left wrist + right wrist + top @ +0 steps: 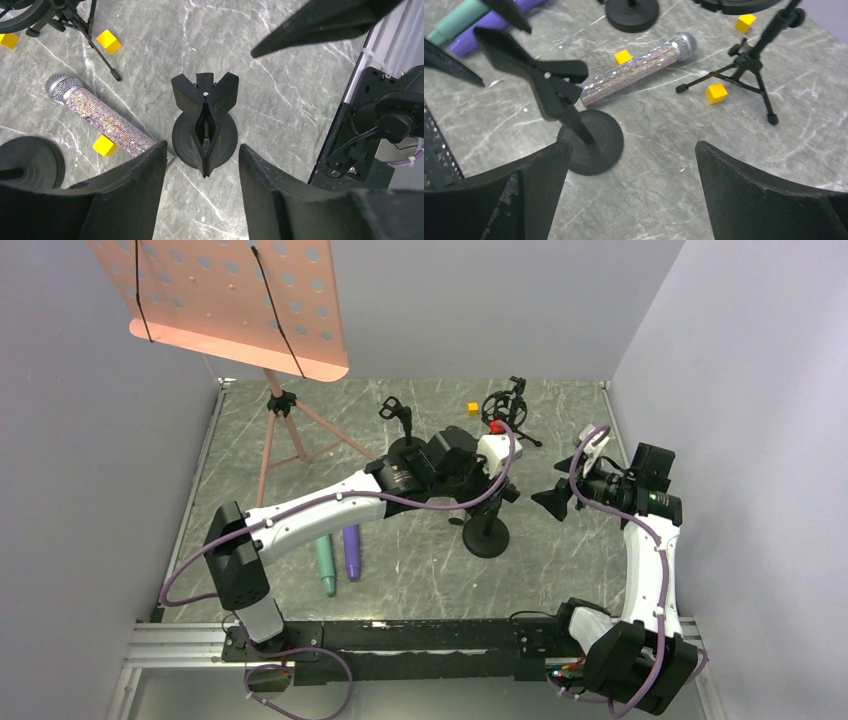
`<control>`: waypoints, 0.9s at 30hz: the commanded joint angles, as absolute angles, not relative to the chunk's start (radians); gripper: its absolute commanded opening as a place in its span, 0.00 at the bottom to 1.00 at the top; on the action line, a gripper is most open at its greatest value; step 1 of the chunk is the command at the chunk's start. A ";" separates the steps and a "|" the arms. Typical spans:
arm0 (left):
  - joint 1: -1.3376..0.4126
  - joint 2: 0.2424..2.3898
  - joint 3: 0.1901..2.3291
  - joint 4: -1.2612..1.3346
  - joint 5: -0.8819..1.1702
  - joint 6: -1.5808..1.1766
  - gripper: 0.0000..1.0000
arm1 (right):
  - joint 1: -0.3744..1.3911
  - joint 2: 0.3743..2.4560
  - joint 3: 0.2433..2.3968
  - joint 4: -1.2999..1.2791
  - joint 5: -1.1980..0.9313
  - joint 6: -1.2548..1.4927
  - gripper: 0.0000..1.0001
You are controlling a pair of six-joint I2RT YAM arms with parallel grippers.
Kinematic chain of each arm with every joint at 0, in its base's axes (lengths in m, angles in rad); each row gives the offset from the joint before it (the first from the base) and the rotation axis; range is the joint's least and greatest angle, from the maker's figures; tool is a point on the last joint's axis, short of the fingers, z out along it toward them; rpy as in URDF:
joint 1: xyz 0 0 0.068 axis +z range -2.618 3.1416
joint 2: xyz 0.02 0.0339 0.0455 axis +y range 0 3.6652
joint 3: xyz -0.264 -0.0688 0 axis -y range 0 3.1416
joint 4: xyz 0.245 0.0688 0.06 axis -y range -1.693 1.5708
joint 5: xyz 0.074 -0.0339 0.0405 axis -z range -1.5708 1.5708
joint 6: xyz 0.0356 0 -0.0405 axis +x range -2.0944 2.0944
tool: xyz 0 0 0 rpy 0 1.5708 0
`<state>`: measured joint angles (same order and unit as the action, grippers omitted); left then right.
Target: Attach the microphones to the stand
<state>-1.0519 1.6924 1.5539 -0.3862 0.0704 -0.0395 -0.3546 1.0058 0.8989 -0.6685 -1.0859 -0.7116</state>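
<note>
Glittery copper microphone (102,119) with a silver mesh head lies flat at mid-table, hidden under the left arm in the overhead view. One yellow cube (104,145) sits against its side. The handle end lies just beside the round base of the black clip stand (205,137), and the head points toward the tripod stand (749,65) nearer the far edge.

Purple microphone (352,552) and mint green microphone (325,565) lie flat side by side toward the near-left part of the table. Their far ends are hidden under the left arm.

Left gripper (202,147) hangs directly above the clip stand with its fingers (125,190) spread wide, holding nothing. Right gripper (634,145) is near the same stand on its right-edge side, angled toward it, fingers (744,185) also spread and empty.

Two more yellow cubes (716,92) lie by the tripod legs. A second round-based stand (400,418) stands toward the far edge. A pink perforated music stand (225,300) rises at the far-left corner.
</note>
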 commanded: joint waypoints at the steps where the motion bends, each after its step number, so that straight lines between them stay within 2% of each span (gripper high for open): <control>1: -1.046 1.636 1.566 -0.367 0.080 -0.042 0.64 | -0.357 1.012 0.897 -0.843 -1.197 -1.034 1.00; 4: -1.046 1.627 1.574 -0.386 0.080 -0.039 0.75 | -0.358 1.019 0.894 -0.935 -1.218 -1.162 1.00; 9: -1.041 1.557 1.494 -0.373 0.095 -0.014 0.84 | -0.357 1.043 0.897 -1.090 -1.259 -1.393 1.00; 14: -0.988 1.527 1.403 -0.266 0.240 -0.038 0.83 | -0.348 1.070 0.908 -1.126 -1.264 -1.424 1.00; 22: -0.969 1.616 1.488 -0.221 0.314 -0.081 0.77 | -0.348 1.057 0.891 -1.068 -1.255 -1.368 1.00; 27: -0.972 1.648 1.504 -0.203 0.322 -0.109 0.70 | -0.348 1.054 0.889 -1.057 -1.246 -1.354 1.00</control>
